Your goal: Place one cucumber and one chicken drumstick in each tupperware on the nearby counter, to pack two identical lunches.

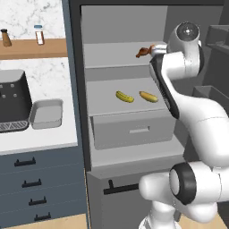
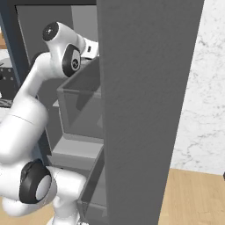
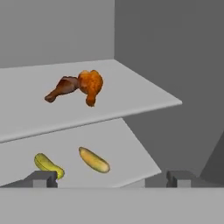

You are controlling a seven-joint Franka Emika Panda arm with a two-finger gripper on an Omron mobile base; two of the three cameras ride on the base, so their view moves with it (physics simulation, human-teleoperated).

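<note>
The fingers (image 3: 112,178) stand wide apart and hold nothing, raised in front of the open fridge at the height of its upper shelf (image 3: 131,94). On that shelf, ahead of the fingers and a little to their left, two chicken drumsticks (image 3: 78,86) lie touching near the front edge, with bare shelf to their right. On the shelf below lie two long, yellowish pieces of food (image 3: 93,159), apart from each other. One tupperware (image 1: 45,113) sits on the bench (image 1: 40,136) left of the fridge, just beside the coffee machine (image 1: 13,100).

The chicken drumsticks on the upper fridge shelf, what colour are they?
The chicken drumsticks are orange-brown, one darker reddish brown. The hand view shows them best.
</note>
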